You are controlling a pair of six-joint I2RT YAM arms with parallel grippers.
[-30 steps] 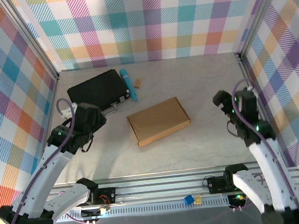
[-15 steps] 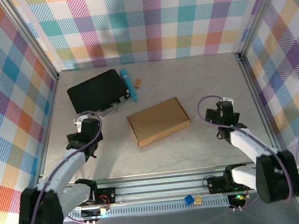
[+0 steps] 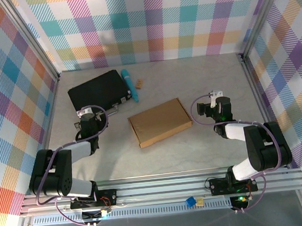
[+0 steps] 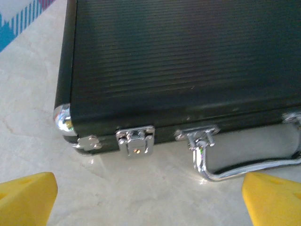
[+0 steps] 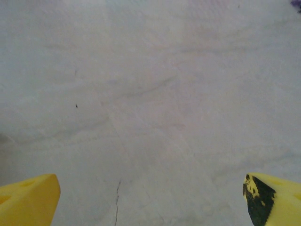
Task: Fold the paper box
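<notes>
The paper box [image 3: 160, 122] looks closed, lying flat between the arms; left gripper [image 4: 150, 197] and right gripper [image 5: 150, 200], jaws wide and empty, should park low, well clear of it.

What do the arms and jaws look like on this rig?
Left arm and right arm match: white link shells, black joints and wrist housings, and a purple cable looping along each. Jaws end in yellow wedge-shaped pads; one right pad carries a black patch.
</notes>
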